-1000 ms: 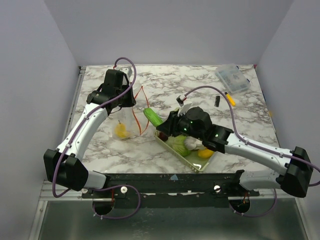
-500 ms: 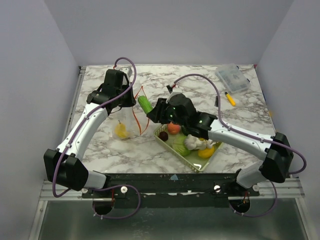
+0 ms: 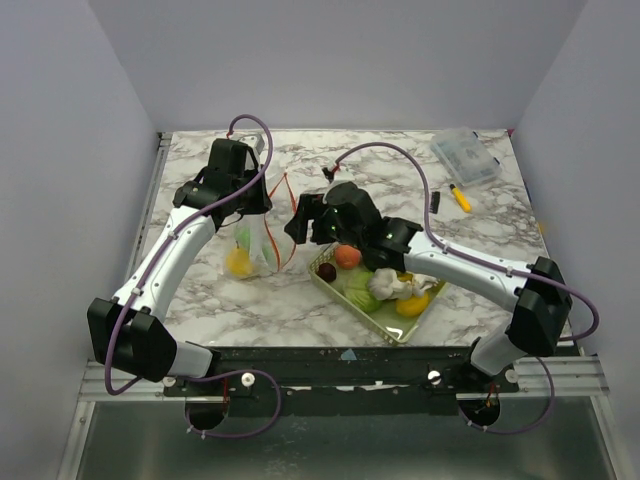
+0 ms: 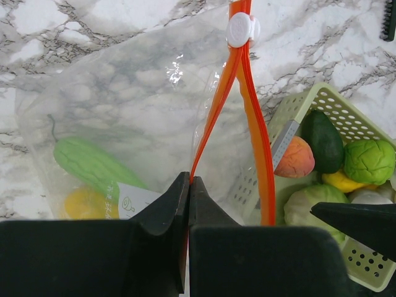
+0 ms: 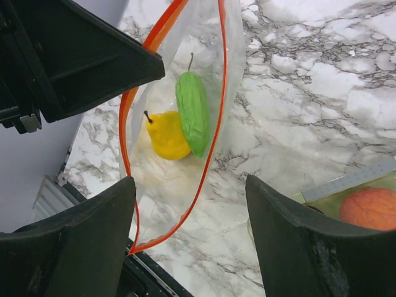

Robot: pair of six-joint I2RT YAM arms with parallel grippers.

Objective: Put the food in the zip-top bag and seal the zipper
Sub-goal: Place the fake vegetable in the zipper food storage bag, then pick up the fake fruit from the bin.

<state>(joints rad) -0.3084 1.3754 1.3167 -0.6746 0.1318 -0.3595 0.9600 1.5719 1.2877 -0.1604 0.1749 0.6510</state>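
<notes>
**Your left pincer (image 4: 189,182) is clamping the zipper (image 4: 263,154) of the zip-top bag (image 4: 111,93).**
Your right pincer (image 5: 189,185) is hanging spread wide, holding nothing, over the bag's mouth; just below it, a green cucumber (image 5: 193,111) and yellow pear (image 5: 166,136) are lying inside.

Left arm (image 3: 165,262): white links, black joints.
Right arm (image 3: 480,275): same colours.
Cables (image 3: 247,118): purple, looped.
Left claw (image 4: 189,185): black wedge fingers.
Right claw (image 5: 190,182): black, blunt.

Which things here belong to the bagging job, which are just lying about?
Job: clear zip-top bag, orange-red zipper, green toy cucumber, yellow toy pear, pale green mesh basket of toy food.
Lying about: rigid clear lidded box, yellow marker pen.
</notes>
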